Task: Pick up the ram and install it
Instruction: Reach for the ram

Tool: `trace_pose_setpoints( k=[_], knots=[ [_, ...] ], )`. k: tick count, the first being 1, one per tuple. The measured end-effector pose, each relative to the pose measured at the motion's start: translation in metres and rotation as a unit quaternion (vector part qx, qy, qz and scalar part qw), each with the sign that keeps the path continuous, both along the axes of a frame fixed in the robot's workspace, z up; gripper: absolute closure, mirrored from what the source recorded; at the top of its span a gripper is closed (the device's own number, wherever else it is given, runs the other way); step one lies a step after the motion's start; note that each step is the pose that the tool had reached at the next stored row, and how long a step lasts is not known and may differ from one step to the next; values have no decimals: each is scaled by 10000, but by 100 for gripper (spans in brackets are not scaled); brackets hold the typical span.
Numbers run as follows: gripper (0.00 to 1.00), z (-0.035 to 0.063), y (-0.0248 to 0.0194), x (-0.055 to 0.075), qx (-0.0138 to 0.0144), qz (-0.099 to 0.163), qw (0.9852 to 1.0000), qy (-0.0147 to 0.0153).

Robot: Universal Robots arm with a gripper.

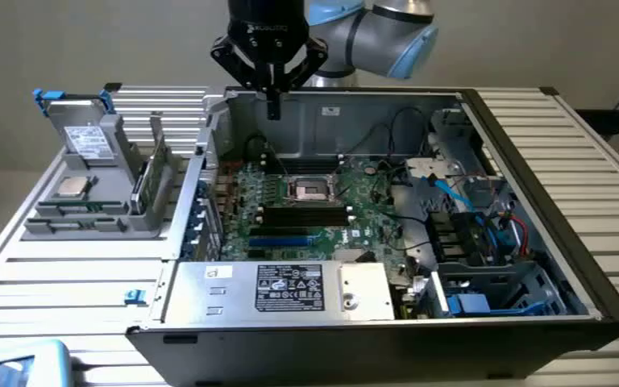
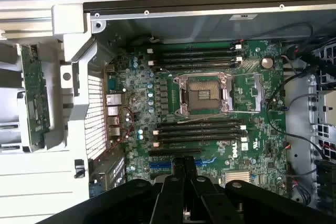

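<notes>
Green and thin, the ram (image 1: 157, 179) stands on edge in a grey holder (image 1: 84, 222) on the slatted surface (image 1: 62, 274), just beside the open computer case (image 1: 353, 121) on the exterior view's left. The black gripper (image 1: 274, 109) hangs above the case's rear wall, its fingers pressed together with nothing between them, well apart from the ram.

Seen from the wrist, the gripper (image 2: 184, 163) has its tips together over the motherboard (image 2: 252, 145), near the black memory slots (image 2: 199, 132) beside the processor socket (image 2: 203, 94). The ram (image 2: 34, 95) sits in the holder (image 2: 63, 72), outside the case.
</notes>
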State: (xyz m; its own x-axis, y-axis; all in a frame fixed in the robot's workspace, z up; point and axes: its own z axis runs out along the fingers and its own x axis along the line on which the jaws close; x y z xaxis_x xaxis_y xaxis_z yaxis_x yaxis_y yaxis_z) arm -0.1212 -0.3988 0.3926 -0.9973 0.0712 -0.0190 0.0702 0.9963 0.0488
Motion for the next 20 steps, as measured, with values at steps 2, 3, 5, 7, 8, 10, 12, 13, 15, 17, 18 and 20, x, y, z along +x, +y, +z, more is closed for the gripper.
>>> trace_pose_setpoints(
  k=[2, 3, 5, 7, 8, 10, 12, 13, 15, 17, 18, 20],
  knots=[
    [89, 0, 0, 0, 0, 0, 10000, 0],
    [89, 0, 0, 0, 0, 0, 10000, 0],
    [89, 0, 0, 0, 0, 0, 10000, 0],
    [89, 0, 0, 0, 0, 0, 10000, 0],
    [89, 0, 0, 0, 0, 0, 10000, 0],
    [89, 0, 0, 0, 0, 0, 10000, 0],
    [89, 0, 0, 0, 0, 0, 10000, 0],
    [89, 0, 0, 0, 0, 0, 10000, 0],
    [89, 2, 0, -20, -1, -1, 10000, 1],
    [89, 1, 0, -62, -1, 0, 10000, 1],
    [89, 0, 0, -95, 0, 0, 10000, 0],
    [89, 0, 0, -180, 0, 0, 10000, 0]
  ],
)
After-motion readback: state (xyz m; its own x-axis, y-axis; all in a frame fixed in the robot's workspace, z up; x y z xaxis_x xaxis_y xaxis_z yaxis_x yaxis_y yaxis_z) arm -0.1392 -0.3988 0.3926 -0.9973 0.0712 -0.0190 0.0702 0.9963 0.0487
